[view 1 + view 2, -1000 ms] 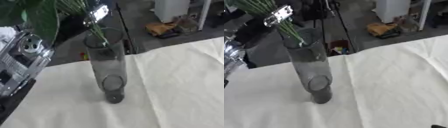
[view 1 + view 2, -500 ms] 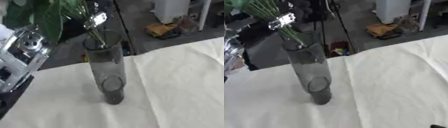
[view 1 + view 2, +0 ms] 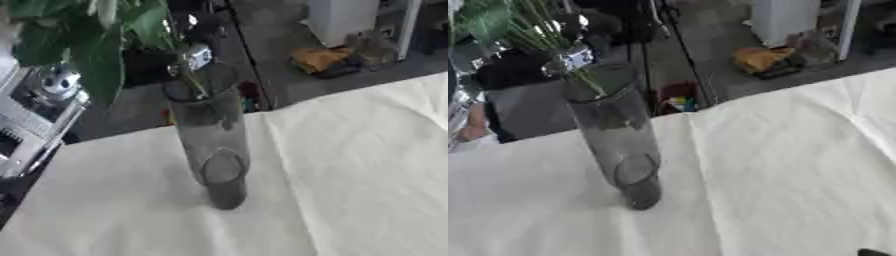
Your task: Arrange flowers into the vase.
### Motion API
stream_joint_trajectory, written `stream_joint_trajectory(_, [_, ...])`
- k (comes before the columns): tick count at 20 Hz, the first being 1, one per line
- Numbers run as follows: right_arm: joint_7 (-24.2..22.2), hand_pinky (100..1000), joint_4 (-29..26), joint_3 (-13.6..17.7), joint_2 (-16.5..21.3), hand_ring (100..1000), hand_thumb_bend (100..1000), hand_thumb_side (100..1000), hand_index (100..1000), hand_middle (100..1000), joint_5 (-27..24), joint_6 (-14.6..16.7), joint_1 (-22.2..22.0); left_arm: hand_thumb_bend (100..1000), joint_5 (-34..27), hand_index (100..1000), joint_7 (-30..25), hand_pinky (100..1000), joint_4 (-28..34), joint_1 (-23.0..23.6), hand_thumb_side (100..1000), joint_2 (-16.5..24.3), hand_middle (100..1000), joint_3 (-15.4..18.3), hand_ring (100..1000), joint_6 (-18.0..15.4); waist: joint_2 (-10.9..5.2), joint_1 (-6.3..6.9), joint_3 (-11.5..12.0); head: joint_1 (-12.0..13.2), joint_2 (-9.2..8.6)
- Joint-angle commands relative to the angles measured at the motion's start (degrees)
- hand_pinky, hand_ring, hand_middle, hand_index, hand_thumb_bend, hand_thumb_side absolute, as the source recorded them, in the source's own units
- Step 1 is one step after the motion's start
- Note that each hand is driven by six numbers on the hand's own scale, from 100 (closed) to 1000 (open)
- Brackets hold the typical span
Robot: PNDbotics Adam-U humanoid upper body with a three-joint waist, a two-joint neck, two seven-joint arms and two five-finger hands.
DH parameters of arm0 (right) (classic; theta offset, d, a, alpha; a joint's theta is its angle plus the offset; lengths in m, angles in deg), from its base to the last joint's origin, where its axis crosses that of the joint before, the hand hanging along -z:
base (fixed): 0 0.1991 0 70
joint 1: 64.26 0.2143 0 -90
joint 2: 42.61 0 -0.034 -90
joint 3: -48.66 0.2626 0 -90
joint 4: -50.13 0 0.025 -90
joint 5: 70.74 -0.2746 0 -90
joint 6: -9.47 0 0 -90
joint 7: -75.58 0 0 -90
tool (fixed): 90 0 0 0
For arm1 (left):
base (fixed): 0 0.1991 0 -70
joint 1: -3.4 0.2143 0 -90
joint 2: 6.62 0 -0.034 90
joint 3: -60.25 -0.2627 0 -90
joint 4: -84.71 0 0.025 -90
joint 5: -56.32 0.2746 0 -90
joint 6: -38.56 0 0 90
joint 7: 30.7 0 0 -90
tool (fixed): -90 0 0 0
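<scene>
Flower stems [image 3: 588, 82] enter the vase [image 3: 210, 140], below the left hand [image 3: 35, 120].

A table [image 3: 350, 165] with a pale cloth [image 3: 780, 165] on it. 1 tall grey glass vase [image 3: 213, 145] stands on the left part.

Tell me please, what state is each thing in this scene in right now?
vase: upright on the cloth, stem ends entering its mouth.
flower bunch: held above the vase, stems angled down into the opening.
tablecloth: spread flat, slightly creased.
left hand: just above the vase mouth, fingers at the stems.
</scene>
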Motion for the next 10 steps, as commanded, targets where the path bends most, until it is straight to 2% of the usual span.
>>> stream_joint_trajectory(1, [-0.06,858,-0.05,0.15,0.70,985,100,879,912,525,0.42,-0.18,0.15,100,0.56,1000,-2.87,906,0.05,-1.28,756,2.44,986,1.45,1000,-0.57,-1.51,-0.26,0.26,0.14,0.14])
stream_joint_trajectory(6, [-0.06,859,-0.05,0.20,0.64,986,100,877,911,524,0.68,-0.22,0.07,100,0.20,1000,-7.65,920,-0.16,-1.18,777,2.73,1000,1.93,1000,-1.43,-1.45,-0.33,0.50,0.05,0.27])
stream_joint_trajectory(10, [-0.06,859,-0.05,0.17,0.55,986,100,871,912,524,0.96,-0.26,0.06,100,-0.49,1000,-8.73,928,0.17,-1.34,800,2.99,1000,2.52,1000,-2.36,-1.42,-0.37,0.66,0.06,0.25])
